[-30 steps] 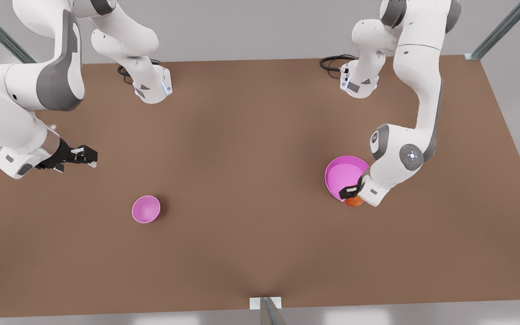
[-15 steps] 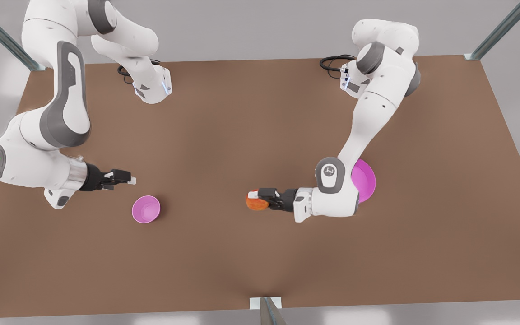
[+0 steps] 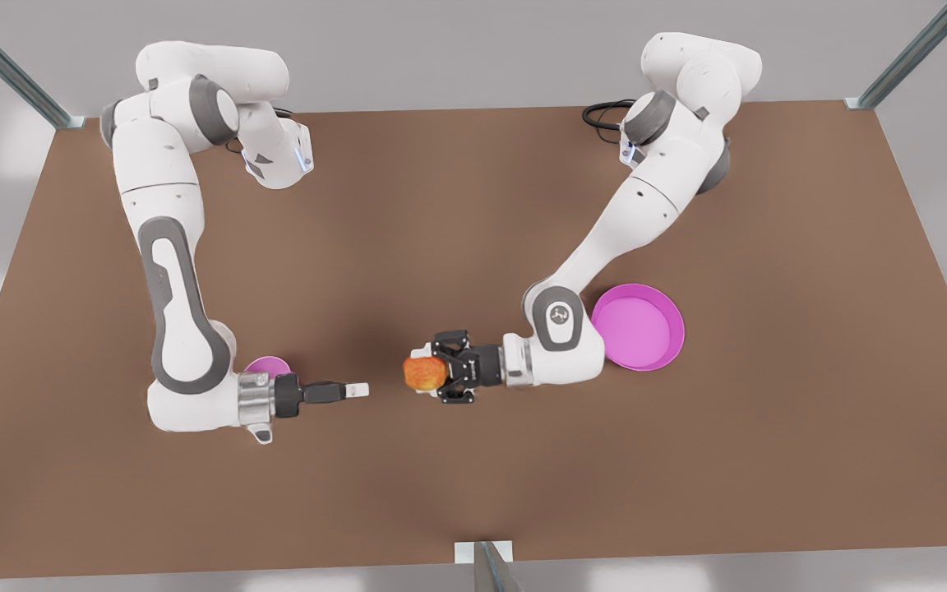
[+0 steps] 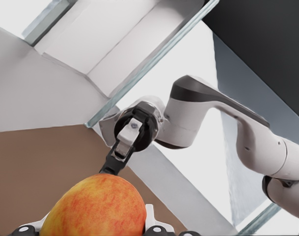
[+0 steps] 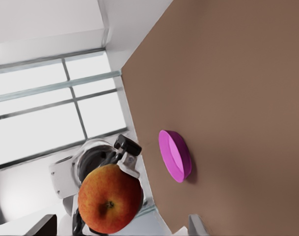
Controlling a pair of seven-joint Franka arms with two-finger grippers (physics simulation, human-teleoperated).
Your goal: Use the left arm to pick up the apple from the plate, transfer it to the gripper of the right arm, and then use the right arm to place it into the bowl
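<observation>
The red-orange apple (image 3: 425, 374) hangs above the table's middle, and my left gripper (image 3: 432, 372) is shut on it. It looms close in the left wrist view as apple (image 4: 94, 206). My right gripper (image 3: 357, 388) points at the apple from the front view's left, a short gap away. Its fingers stand open, seen at the edges of the right wrist view, where the apple (image 5: 110, 198) faces it. The pink bowl (image 3: 270, 363) is partly hidden behind the right arm's wrist. The pink plate (image 3: 638, 327) lies bare behind the left arm's wrist.
Both arm bases (image 3: 276, 160) stand at the table's far edge with black cables (image 3: 605, 111). A metal post (image 3: 486, 563) rises at the near edge. The plate (image 5: 175, 155) shows edge-on beyond the apple in the right wrist view.
The left gripper carried the apple off the plate toward the table's middle and turned. The right arm swung in past the bowl until its gripper faces the apple.
</observation>
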